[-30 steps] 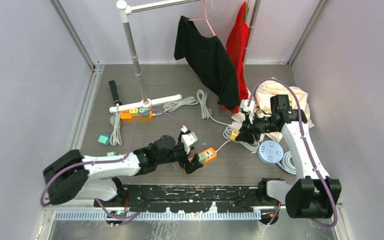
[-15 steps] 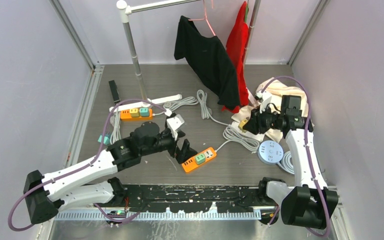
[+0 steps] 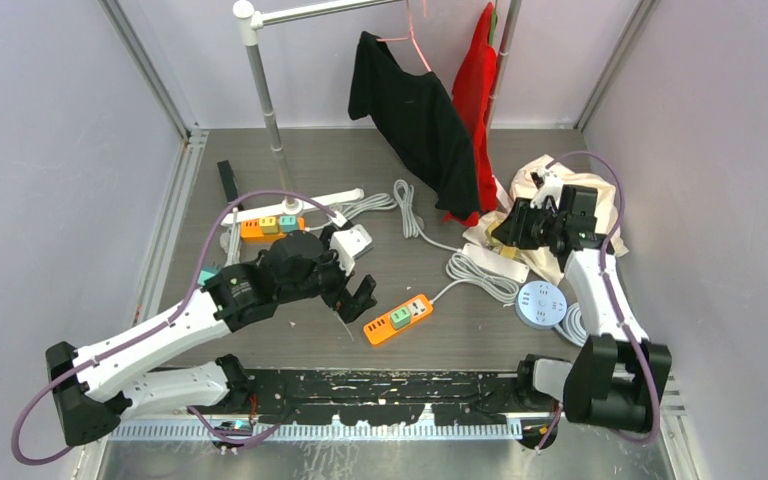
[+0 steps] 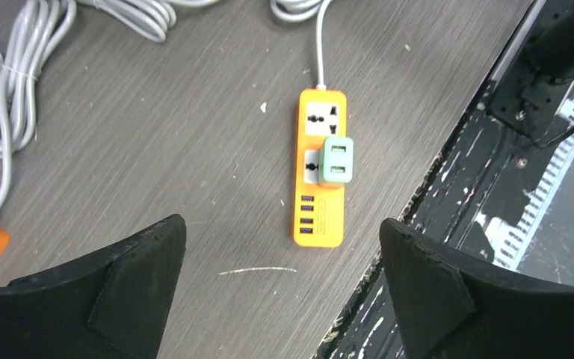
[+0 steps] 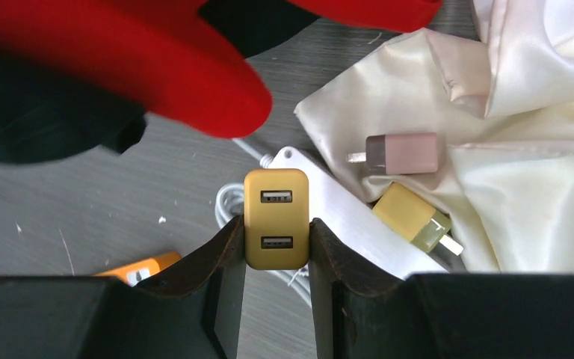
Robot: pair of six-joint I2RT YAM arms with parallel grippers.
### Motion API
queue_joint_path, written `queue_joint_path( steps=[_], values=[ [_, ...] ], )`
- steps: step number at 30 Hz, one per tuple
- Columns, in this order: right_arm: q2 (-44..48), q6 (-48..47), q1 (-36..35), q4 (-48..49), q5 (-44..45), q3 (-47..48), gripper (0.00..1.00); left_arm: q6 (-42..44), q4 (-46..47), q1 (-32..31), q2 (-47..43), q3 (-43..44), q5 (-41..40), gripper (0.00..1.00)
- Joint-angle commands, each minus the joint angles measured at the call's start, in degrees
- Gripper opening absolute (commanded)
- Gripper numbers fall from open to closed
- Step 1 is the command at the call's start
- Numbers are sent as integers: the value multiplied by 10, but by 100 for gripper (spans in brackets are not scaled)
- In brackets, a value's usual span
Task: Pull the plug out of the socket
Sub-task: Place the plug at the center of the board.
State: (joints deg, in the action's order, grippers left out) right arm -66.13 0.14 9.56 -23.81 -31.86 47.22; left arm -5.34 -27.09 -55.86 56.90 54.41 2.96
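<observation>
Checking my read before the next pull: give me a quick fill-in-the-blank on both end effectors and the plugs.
1. The held plug in the right end effector is ____.
2. The left end effector has its jaws ____.
3. The green plug sits in the ____ strip.
4. The pink plug lies on the cream ____.

Missing words: yellow; open; orange; cloth.
</observation>
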Motion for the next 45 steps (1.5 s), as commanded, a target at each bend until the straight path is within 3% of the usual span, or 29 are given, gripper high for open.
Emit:
queue_joint_path(
  steps=[1,6,12,18,21,25,27,36,39,45],
  values=[
    [-75,76,2,85,11,27,13,12,7,2,-8,-13,-13,99],
    [-173,64,-12,48,-1,95,17,16,-49,2,-16,33,32,99],
    [-212,54,-53,41,31,110,28,72,-126,2,-42,94,24,99],
    [-215,50,-56,33,35,104,39,120,-89,27,-54,-3,-16,100],
    [-217,50,-56,31,25,103,41,122,-93,35,-56,-36,-84,99],
    [-222,45,-55,20,20,106,42,126,-91,44,-57,-33,-49,100],
    [-218,45,-52,19,19,105,47,126,-91,50,-56,-34,-42,100],
    [-175,19,-41,-10,22,110,48,134,-80,57,-76,-45,-40,99],
    [-145,-50,-32,-54,-40,118,48,137,-77,57,-78,-48,-38,99],
    [-111,-181,-30,-172,-264,140,50,144,-67,57,-83,-56,-30,99]
  ],
)
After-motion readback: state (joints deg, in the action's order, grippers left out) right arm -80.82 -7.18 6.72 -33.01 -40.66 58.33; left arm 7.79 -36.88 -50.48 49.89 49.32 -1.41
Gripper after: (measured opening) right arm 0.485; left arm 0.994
